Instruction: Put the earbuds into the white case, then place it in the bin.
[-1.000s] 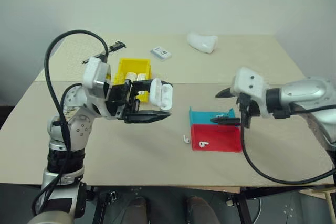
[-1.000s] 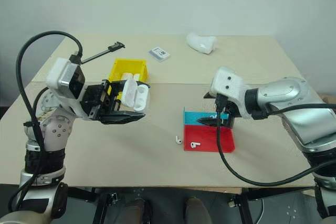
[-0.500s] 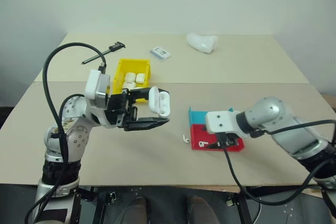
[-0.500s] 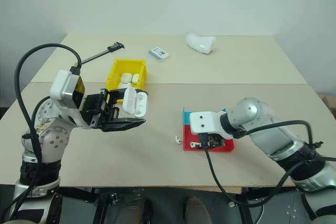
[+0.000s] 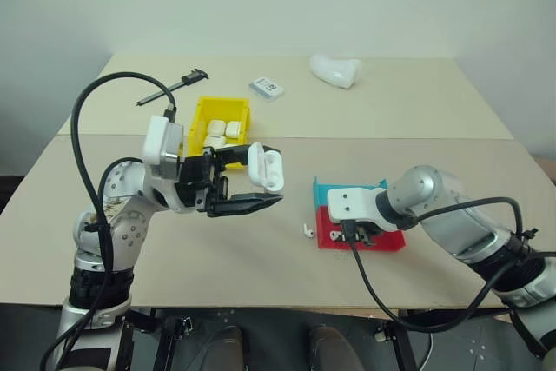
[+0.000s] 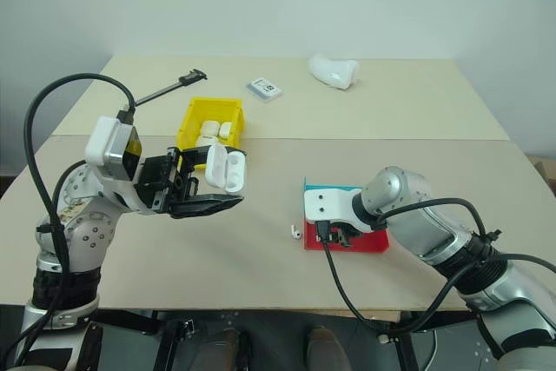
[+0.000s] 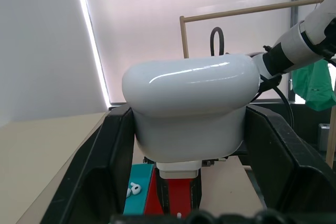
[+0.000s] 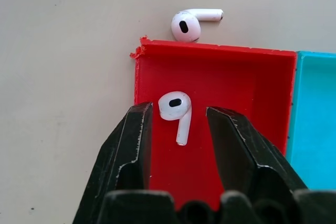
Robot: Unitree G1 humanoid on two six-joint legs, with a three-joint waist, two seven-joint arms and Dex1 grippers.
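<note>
The small glossy white rounded earbud case (image 5: 266,168), lid flipped open, is gripped in the left end effector (image 5: 252,187), clenched on its body and held above the beige desk (image 5: 434,110) near the small bright yellow plastic bin (image 5: 201,115), which already holds a few white items. One tiny glossy white earbud (image 8: 176,109) lies inside the shallow red plastic tray (image 8: 236,82), bracketed by the two black fingers (image 8: 134,140) of the right end effector (image 8: 177,129), which is part-open and not yet pinched on it. The second earbud (image 8: 189,22) lies on the desk just outside the red tray's wall; a teal tray (image 8: 317,108) adjoins the red one. The earbud in the tray is judged very light, hard and slick, likely to squirt out if pinched off-centre; a grip across the bulb where it meets the stem seems best. Its long axis runs bulb to stem, lying flat, stem pointing back toward the wrist. The outside earbud's stem runs roughly parallel to the tray wall.
</note>
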